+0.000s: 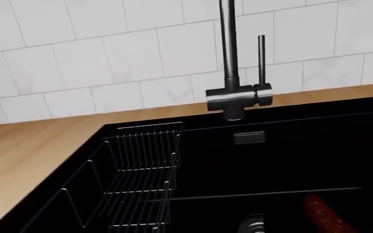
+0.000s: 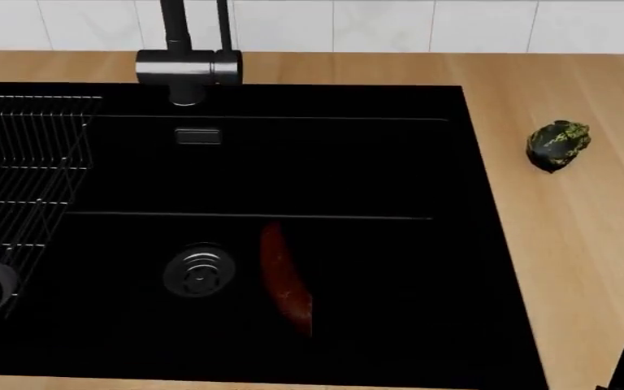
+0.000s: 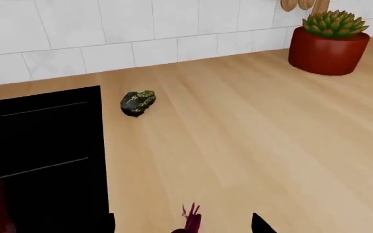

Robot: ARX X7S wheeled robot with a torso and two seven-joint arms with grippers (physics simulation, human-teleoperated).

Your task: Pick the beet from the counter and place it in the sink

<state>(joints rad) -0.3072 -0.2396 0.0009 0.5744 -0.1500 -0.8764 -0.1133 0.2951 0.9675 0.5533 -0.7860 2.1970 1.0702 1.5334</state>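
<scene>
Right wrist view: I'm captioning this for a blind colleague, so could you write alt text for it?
A pinkish-red stem tuft of the beet pokes up between two dark tips of the right end effector, over the light wood counter. A lumpy green-yellow vegetable lies near the black sink, and a potted succulent stands by the white tile wall.

Head overlooks sink (image 2: 474,162); wrists perhaps lower.

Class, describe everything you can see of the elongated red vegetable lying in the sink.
The elongated red vegetable is long, slim and slightly curved, dark red with a faintly speckled skin. It lies flat on the floor of the black sink, just beside the round metal drain on the robot's right, apparently not touching it. Nothing holds it. The left wrist view shows one end; shadow hides finer detail.
</scene>
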